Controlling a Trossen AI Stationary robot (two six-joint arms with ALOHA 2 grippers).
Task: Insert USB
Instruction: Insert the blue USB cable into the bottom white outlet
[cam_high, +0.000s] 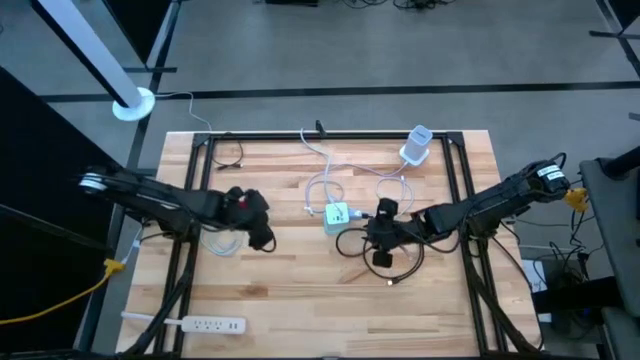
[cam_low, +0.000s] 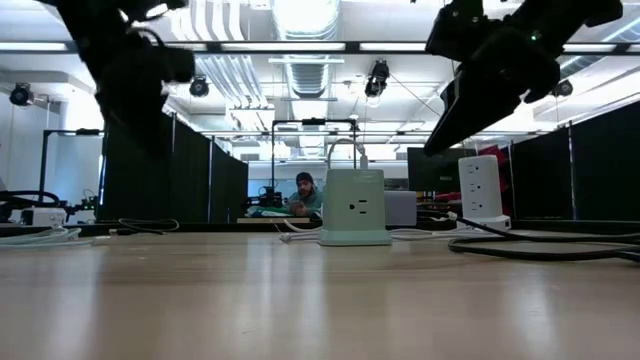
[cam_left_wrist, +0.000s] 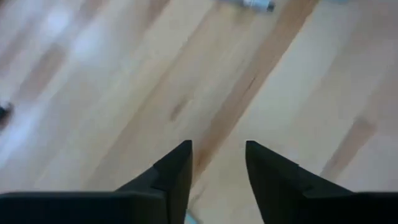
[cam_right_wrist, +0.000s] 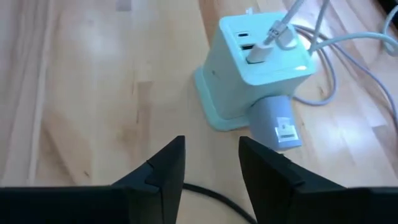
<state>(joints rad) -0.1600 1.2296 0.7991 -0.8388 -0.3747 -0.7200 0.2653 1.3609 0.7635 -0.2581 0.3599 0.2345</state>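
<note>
A pale green power cube (cam_right_wrist: 258, 68) stands on the wooden table (cam_high: 300, 300) near its middle. A white USB plug (cam_right_wrist: 260, 53) sticks into a port on the cube's upper face, and its white cable (cam_high: 318, 185) loops toward the far edge. A grey adapter (cam_right_wrist: 280, 127) sits on the cube's side. My right gripper (cam_right_wrist: 211, 142) hangs open above the table just right of the cube (cam_high: 337, 215), pointing at it, with nothing between its fingers. My left gripper (cam_left_wrist: 217, 146) hangs open over bare wood, left of the cube (cam_low: 354, 208).
A black cable (cam_high: 385, 270) loops on the table under my right gripper (cam_high: 368, 230). A white tower charger (cam_high: 417, 147) stands at the far right. A white power strip (cam_high: 195, 322) lies at the near left. A person (cam_low: 300, 192) sits in the room beyond the table.
</note>
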